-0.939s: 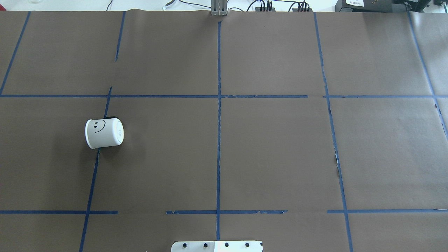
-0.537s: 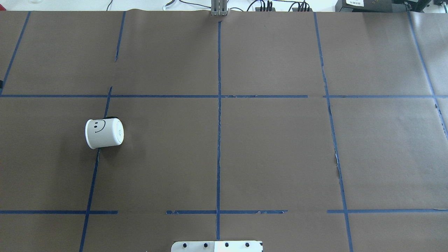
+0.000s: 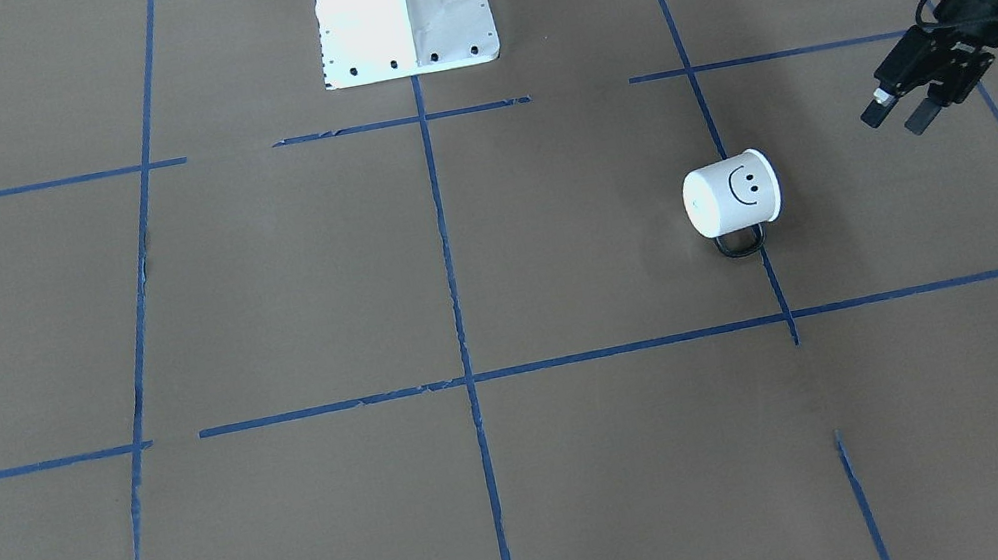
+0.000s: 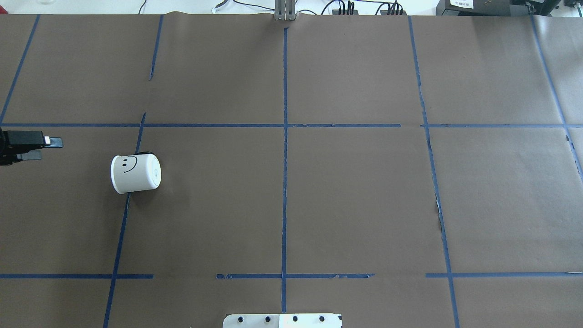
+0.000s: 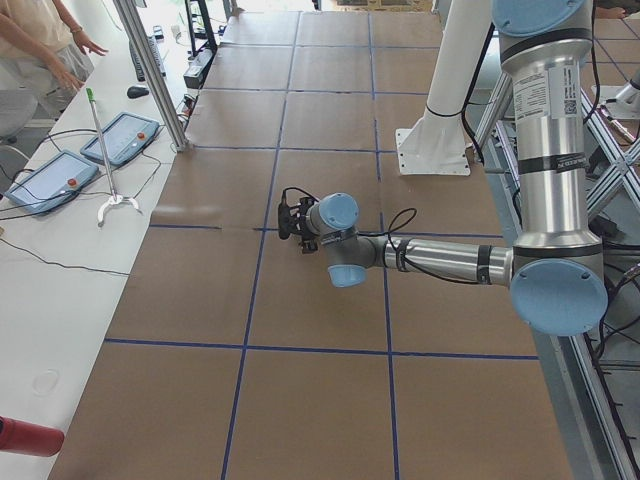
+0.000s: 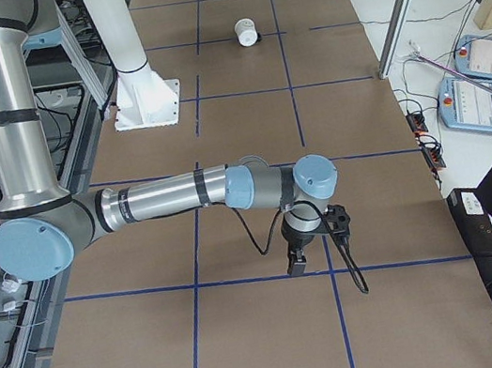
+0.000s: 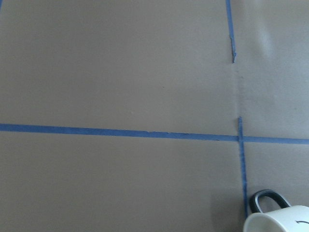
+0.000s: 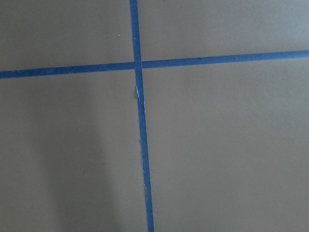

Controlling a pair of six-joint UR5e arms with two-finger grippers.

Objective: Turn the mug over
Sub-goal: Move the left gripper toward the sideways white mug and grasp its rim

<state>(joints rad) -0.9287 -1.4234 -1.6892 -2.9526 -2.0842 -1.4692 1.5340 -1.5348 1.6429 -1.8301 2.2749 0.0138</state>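
Observation:
The white mug [image 4: 135, 173] with a black smiley face lies on its side on the brown paper, left of centre. Its open mouth points to the table's left end and its black handle [image 3: 741, 243] lies against the paper. It also shows in the front view [image 3: 731, 193] and at the bottom right of the left wrist view [image 7: 277, 221]. My left gripper [image 4: 50, 149] is open and empty. It hovers to the left of the mug, apart from it, and also shows in the front view [image 3: 894, 121]. My right gripper [image 6: 295, 261] shows only in the right side view, high over the paper and far from the mug; I cannot tell its state.
Blue tape lines [image 4: 285, 136] divide the brown paper into squares. The white robot base plate [image 4: 282, 320] sits at the near edge. A side bench with teach pendants [image 5: 120, 138] and cables runs along the far side, with a person [image 5: 40, 40] beside it.
My left gripper has come into the overhead view from the left edge, toward the mug. The mug has not moved.

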